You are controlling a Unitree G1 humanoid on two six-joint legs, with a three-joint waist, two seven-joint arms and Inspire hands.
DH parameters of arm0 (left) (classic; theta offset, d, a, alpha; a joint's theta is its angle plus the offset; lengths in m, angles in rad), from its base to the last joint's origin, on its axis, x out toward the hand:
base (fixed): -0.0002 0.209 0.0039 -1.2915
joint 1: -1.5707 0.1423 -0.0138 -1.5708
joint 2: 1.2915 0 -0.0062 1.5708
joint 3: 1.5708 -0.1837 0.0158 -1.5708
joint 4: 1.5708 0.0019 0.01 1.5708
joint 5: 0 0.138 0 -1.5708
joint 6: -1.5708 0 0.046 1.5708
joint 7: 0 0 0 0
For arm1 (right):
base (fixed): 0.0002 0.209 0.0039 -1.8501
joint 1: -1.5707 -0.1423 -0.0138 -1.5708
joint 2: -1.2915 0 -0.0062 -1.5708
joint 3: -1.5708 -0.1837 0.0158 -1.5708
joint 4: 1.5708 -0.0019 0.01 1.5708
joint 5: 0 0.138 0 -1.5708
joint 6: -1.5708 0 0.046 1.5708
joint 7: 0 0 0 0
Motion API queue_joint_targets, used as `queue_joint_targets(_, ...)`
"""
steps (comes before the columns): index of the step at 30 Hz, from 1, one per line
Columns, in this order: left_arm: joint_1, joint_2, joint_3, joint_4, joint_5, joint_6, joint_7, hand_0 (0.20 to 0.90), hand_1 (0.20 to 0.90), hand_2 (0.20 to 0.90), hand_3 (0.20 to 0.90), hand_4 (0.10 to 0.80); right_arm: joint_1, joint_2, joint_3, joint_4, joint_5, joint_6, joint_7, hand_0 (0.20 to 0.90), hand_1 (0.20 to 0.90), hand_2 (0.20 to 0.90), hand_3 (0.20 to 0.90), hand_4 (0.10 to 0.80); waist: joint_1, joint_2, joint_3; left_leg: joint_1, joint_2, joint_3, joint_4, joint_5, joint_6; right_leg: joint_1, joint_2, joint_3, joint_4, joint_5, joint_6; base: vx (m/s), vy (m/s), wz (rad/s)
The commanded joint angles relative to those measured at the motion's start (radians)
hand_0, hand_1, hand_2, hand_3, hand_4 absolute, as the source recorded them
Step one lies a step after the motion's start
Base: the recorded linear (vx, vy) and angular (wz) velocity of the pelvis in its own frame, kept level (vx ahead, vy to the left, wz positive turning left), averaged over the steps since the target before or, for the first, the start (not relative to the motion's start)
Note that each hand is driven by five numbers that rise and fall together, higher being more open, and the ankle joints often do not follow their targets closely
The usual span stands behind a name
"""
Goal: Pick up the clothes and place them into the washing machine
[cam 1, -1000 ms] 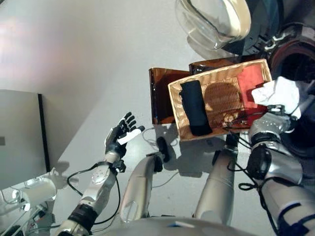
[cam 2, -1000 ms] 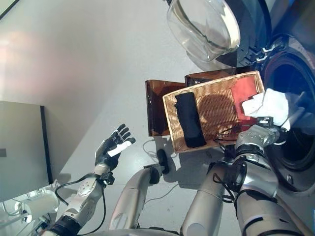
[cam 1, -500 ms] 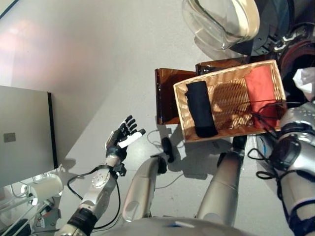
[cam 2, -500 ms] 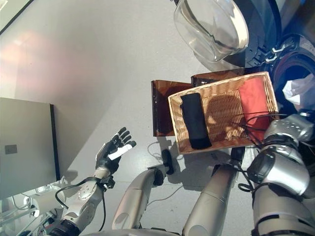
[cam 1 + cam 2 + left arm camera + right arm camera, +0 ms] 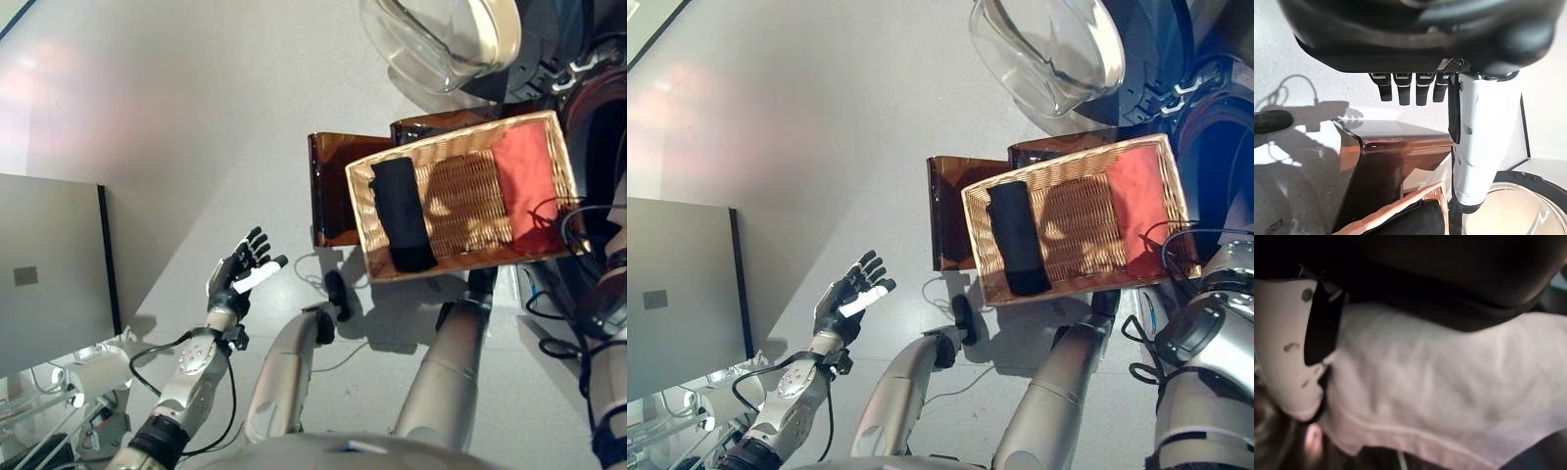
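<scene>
Fingers [image 5: 1407,90] of left hand [image 5: 235,279] spread, empty; right hand [image 5: 1288,357] clamping soft white cloth [image 5: 1440,396]; woven wicker basket [image 5: 364,217] holding black roll [image 5: 402,213].

My left hand [image 5: 238,279] hangs spread wide at near left; my right hand [image 5: 1288,357] grips white cloth [image 5: 1449,396].
</scene>
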Motion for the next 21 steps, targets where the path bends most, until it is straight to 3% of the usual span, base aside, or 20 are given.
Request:
queue_joint_targets(1, 0.075, 0.04, 0.056, -0.062, -0.022, -0.065, 0.018, 0.9, 0.9, 0.9, 0.9, 0.8, 0.044, -0.137, 0.085, -0.042, -0.067, -0.102, -0.015, 0.2, 0.2, 0.2, 0.2, 0.3, -0.047, 0.028, -0.083, 0.018, 0.104, -0.086, 0.015, -0.022, -0.137, -0.02, -0.004, 0.051, 0.016, 0.026, 0.005, 0.0, 0.0, 0.0)
queue_joint_targets(6, 0.079, 0.048, 0.057, -0.059, -0.026, -0.065, 0.021, 0.9, 0.9, 0.9, 0.9, 0.8, 0.044, -0.156, 0.08, -0.012, -0.063, -0.097, -0.046, 0.2, 0.2, 0.2, 0.2, 0.3, -0.049, 0.025, -0.09, 0.02, 0.102, -0.083, 0.011, -0.021, -0.138, -0.016, -0.004, 0.053, 0.017, 0.023, 0.005, 0.0, 0.0, 0.0)
queue_joint_targets(9, 0.083, 0.062, 0.065, -0.061, -0.026, -0.054, 0.029, 0.9, 0.9, 0.9, 0.9, 0.8, 0.058, -0.201, 0.048, 0.074, -0.058, -0.089, -0.127, 0.2, 0.2, 0.2, 0.2, 0.3, -0.054, 0.023, -0.097, 0.024, 0.101, -0.082, 0.005, -0.018, -0.14, -0.01, -0.002, 0.05, 0.01, 0.024, 0.002, 0.015, -0.002, 0.0)
queue_joint_targets(15, 0.1, 0.081, 0.054, -0.088, -0.027, -0.048, 0.03, 0.9, 0.9, 0.9, 0.9, 0.8, 0.011, -0.218, 0.099, 0.082, -0.101, -0.029, -0.18, 0.2, 0.2, 0.2, 0.2, 0.3, -0.047, 0.024, -0.108, 0.018, 0.104, -0.073, 0.009, -0.026, -0.137, -0.027, 0.001, 0.061, 0.008, 0.026, 0.001, 0.0, 0.0, 0.0)
queue_joint_targets(17, 0.106, 0.084, 0.049, -0.101, -0.028, -0.054, 0.024, 0.9, 0.9, 0.9, 0.9, 0.8, -0.021, -0.203, 0.191, 0.034, -0.197, 0.046, -0.167, 0.2, 0.2, 0.2, 0.2, 0.3, -0.043, 0.026, -0.104, 0.013, 0.104, -0.066, 0.012, -0.014, -0.133, -0.035, 0.002, 0.067, 0.003, 0.043, 0.0, -0.04, 0.009, -0.07)
queue_joint_targets(21, 0.106, 0.081, 0.062, -0.105, -0.006, -0.084, 0.019, 0.9, 0.9, 0.9, 0.9, 0.8, 0.013, -0.159, 0.247, -0.061, -0.389, 0.062, -0.164, 0.2, 0.2, 0.2, 0.2, 0.3, -0.04, 0.035, -0.084, 0.01, 0.101, -0.067, 0.015, -0.011, -0.129, -0.029, -0.001, 0.065, 0.001, 0.045, 0.001, -0.034, -0.009, -0.12)
